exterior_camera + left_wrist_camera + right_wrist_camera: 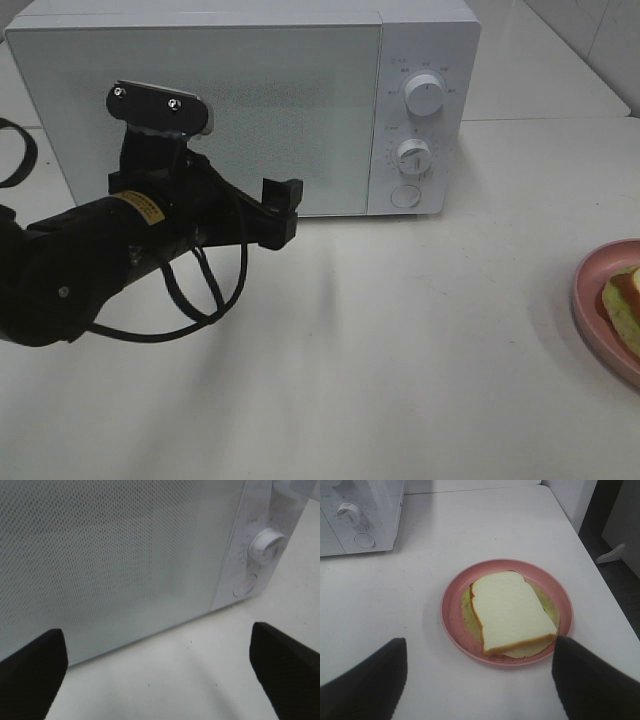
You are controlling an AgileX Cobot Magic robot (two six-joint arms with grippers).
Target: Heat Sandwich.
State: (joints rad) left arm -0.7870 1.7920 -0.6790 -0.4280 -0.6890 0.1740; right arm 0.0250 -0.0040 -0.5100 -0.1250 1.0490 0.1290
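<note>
Nearest my overhead camera is the left arm (70,270), a bulky black tube with a yellow label and a loop of black cable hanging under it, filling the lower left of that view. Its left gripper (280,215) reaches toward the microwave (250,100) and hangs above the white table (400,350), just in front of the lower part of the closed door. Through the left wrist camera I see both dark fingers (32,672) spread wide with only bare table and the dotted door panel (110,555) between them — nothing is held.

The microwave stands at the back of the table, door shut, with two white knobs, the upper one (425,95) above the lower one (412,156), and a round button (405,195) below them on the control strip at its right side.

The sandwich (512,611) lies on a round pink plate (454,622) well off to the right of the microwave, near the table's right edge. From overhead I catch only a sliver of it at the frame's border. From the right wrist camera I see it whole: a pale square bread slice with a browned crust on top, a greenish layer showing around its edges beneath.

The right gripper (479,680) hovers above the table on the near side of the plate, its two dark fingers (367,682) held far apart — clear of both plate and sandwich, gripping nothing.
</note>
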